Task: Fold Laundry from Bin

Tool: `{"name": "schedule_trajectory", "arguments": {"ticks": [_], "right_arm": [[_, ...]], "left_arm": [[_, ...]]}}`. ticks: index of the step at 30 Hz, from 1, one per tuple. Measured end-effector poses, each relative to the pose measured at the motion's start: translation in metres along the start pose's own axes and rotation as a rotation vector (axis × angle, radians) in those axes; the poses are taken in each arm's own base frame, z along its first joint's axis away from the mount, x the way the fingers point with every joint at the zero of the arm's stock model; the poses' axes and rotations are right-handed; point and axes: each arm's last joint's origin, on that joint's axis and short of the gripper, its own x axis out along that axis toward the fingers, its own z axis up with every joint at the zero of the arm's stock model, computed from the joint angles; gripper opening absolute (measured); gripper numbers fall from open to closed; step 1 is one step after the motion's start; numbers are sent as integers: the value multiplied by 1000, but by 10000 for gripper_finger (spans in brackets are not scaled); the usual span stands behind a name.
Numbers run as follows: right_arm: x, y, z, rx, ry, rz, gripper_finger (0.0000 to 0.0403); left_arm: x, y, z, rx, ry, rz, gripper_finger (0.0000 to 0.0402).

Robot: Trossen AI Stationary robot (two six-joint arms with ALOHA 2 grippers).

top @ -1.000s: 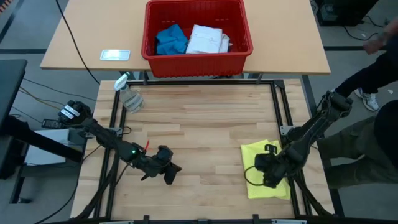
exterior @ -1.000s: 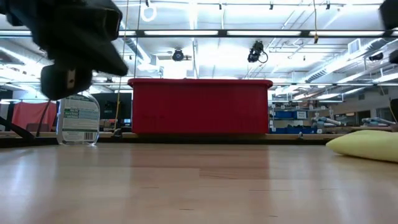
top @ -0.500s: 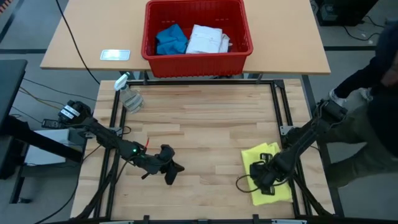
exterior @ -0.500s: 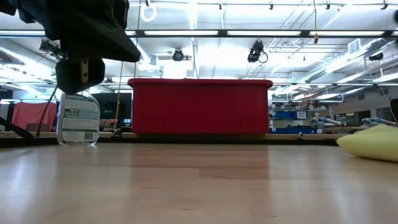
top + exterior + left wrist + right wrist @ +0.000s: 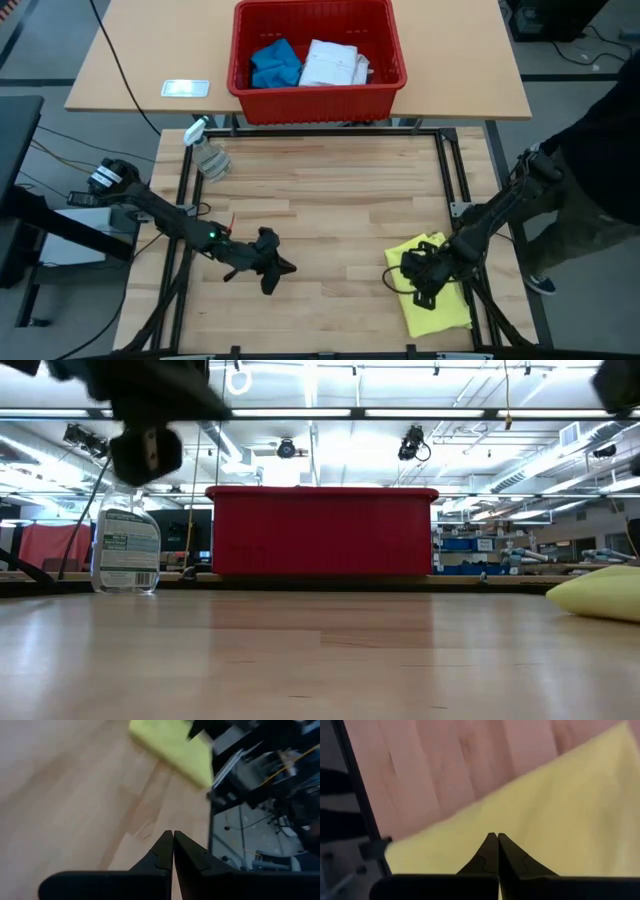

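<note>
Right claw (image 5: 424, 283) shifted slightly, pressed together, over folded yellow T-shirt (image 5: 440, 310), left claw (image 5: 272, 279) closed

My right gripper (image 5: 420, 285) is covering part of the yellow T-shirt (image 5: 440, 310), which the low view's right edge is cutting off. The bin (image 5: 321, 531) wall is hiding its laundry there, and a person (image 5: 600, 160) is showing only partly at the high view's edge.

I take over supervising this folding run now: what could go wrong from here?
1. The folded yellow T-shirt lies at the wooden table's right front corner; the shut right pincer over it could drag it off.
2. The spray bottle stands between the left pincer and the red bin; a reach could topple it.
</note>
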Motion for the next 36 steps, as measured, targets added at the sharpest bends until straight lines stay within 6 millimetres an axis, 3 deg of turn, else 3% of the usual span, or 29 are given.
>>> {"name": "schedule_trajectory", "arguments": {"ticks": [8, 14, 18, 23, 28, 36], "right_arm": [[-7, -15, 37, 150, -192, 15, 0], [-18, -41, 92, 274, -455, 64, 0], [-41, -65, 134, 265, -588, 36, 0], [-83, -107, 186, 160, -697, -18, 0], [-121, -163, 234, 65, -771, -70, 2], [-166, -254, 300, -36, -761, -170, 5]], "left_arm": [[-28, -1, 25, 99, -65, -6, 18], [-46, 8, 45, 145, -111, 40, 18], [-55, 19, 64, 148, -173, 78, 24], [-63, 39, 89, 169, -255, 166, 63], [-67, 60, 112, 141, -323, 249, 104], [-75, 75, 136, 70, -469, 281, 121]]}}
